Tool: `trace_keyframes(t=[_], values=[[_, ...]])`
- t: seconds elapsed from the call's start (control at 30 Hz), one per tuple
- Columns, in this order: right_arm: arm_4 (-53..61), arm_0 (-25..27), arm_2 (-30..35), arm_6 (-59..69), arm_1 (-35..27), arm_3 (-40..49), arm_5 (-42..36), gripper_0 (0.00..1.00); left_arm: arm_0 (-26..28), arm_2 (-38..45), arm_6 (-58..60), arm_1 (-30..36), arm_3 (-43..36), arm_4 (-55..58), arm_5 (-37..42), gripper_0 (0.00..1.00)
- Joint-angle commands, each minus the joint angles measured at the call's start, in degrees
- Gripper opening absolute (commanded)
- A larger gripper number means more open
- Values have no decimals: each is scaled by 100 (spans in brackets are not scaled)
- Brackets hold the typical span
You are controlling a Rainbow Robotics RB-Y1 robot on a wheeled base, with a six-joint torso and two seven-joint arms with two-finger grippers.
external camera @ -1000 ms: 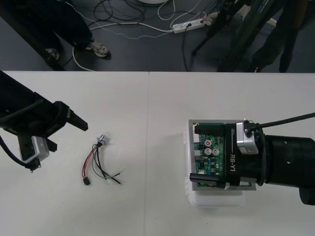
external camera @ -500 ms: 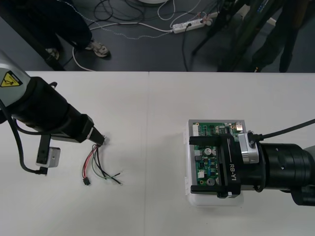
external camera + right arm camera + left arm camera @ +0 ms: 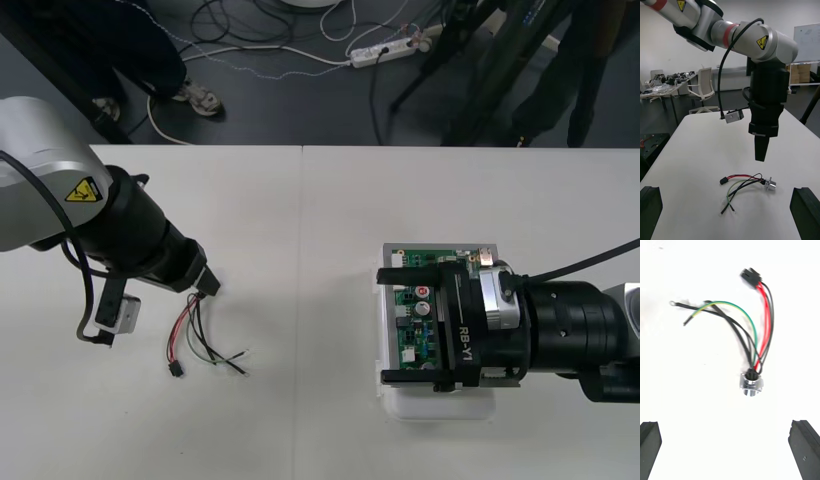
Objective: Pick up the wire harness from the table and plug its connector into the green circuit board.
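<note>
Wire harness (image 3: pixel 200 340) lay far-to-near, socket (image 3: pixel 751 384) beneath the open-fingered left gripper (image 3: pixel 205 282), plug (image 3: pixel 176 370) pointing nearward; right gripper (image 3: pixel 390 325), fingers spread, straddled the green circuit board (image 3: pixel 420 335).

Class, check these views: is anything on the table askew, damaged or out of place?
Nothing stands out. The wire harness lies loose on the table below the open left gripper; the open right gripper hovers over the green circuit board.

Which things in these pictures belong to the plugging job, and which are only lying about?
For the job: wire harness on the table below the open left hand; green board on its white base, under the open right hand.
Lying about: power strip and cables on the floor.
</note>
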State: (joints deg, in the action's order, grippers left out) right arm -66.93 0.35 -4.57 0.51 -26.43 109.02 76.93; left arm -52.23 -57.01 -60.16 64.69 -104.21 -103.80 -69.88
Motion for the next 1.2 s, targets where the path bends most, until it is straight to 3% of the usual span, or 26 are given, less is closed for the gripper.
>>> trace_keyframes(t=[0.03,0.27,1.2], values=[[-110,-193,-141,-377,235,76,50,100,-612,-539,-444,0,260,-158,475,100],[-145,-193,-141,-552,331,76,50,100,-841,-1119,-471,-158,436,-764,906,100],[-136,53,0,-667,542,76,-126,100,-841,-1778,-304,-1345,1491,-1802,1090,100]])
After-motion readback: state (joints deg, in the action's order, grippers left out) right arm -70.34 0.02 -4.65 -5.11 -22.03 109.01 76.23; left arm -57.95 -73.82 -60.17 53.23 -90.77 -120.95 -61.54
